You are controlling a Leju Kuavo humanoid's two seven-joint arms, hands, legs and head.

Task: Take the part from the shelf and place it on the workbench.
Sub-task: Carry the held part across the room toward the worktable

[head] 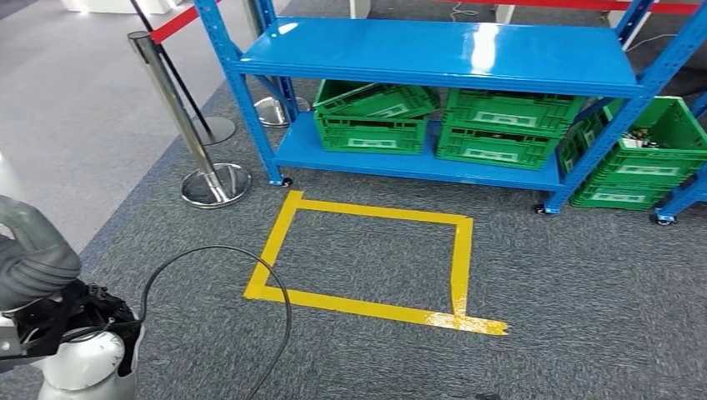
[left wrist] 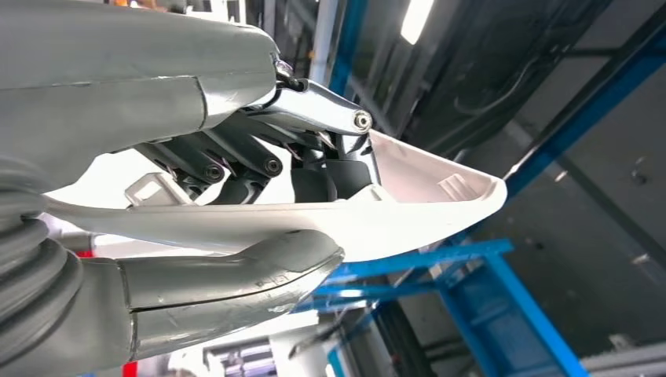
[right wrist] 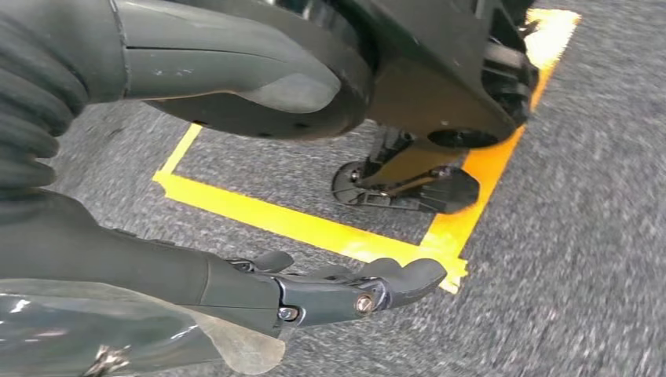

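Observation:
The part [left wrist: 408,212] is a long, curved white plastic shell with a pointed end. My left hand [left wrist: 259,157] grips it, thumb [left wrist: 236,279] pressed on one side and dark fingers [left wrist: 314,177] on the other. In the head view my left arm [head: 37,262] sits at the lower left, close to my body, with a white piece [head: 87,367] under it. My right hand [right wrist: 259,287] hangs above the carpet with its fingers stretched out and nothing in it. The blue shelf [head: 433,54] stands ahead of me, and its top board is bare.
Green crates [head: 371,133] [head: 500,133] fill the shelf's lower board, and more stand stacked on the floor between the racks at the right. A yellow tape rectangle [head: 367,304] marks the grey carpet before the shelf. Chrome stanchions [head: 213,179] with a red belt stand to the left. A black cable [head: 279,283] loops near my left arm.

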